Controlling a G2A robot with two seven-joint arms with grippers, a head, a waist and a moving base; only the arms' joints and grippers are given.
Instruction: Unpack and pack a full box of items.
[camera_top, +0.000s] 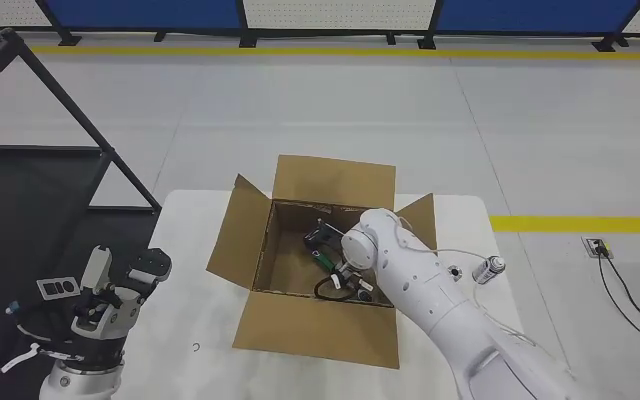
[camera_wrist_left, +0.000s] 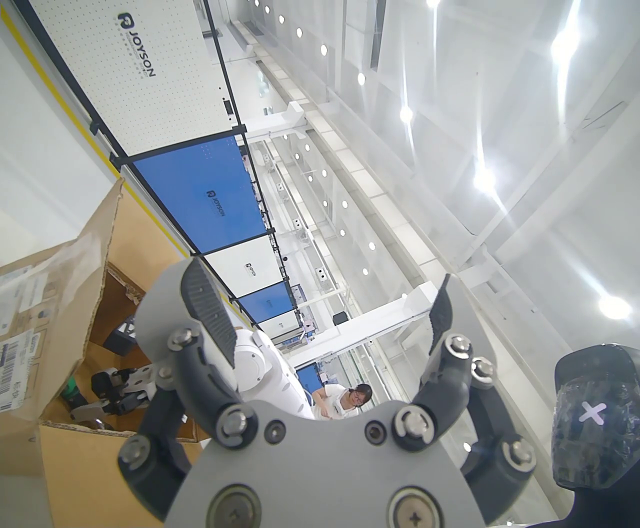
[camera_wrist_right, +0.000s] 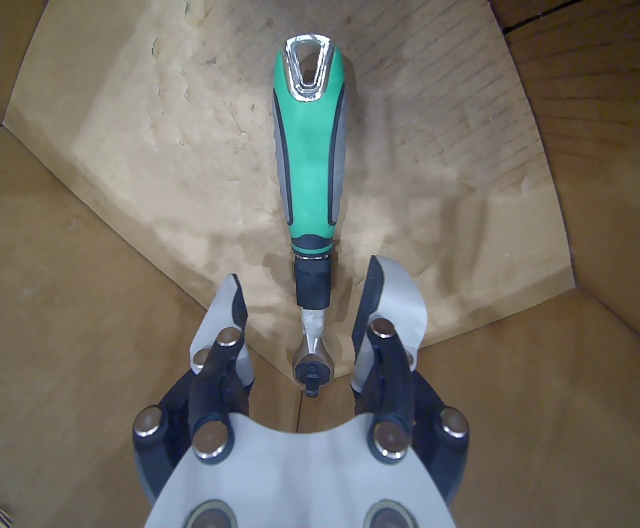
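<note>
An open cardboard box (camera_top: 300, 320) stands in the middle of the white table (camera_top: 190, 230). On its floor lies a ratchet tool with a green and grey handle (camera_wrist_right: 310, 150) and a chrome head. My right gripper (camera_wrist_right: 305, 292) is down inside the box, open, its fingers either side of the tool's black collar without touching it. From above, the right gripper (camera_top: 352, 280) is by the box's near wall, next to the green handle (camera_top: 327, 262). My left gripper (camera_wrist_left: 320, 295) is open and empty, pointing upward; it sits off the table's near left corner (camera_top: 122, 275).
A small can (camera_top: 488, 268) stands on the table right of the box. A tiny ring (camera_top: 196, 347) lies on the table's left part.
</note>
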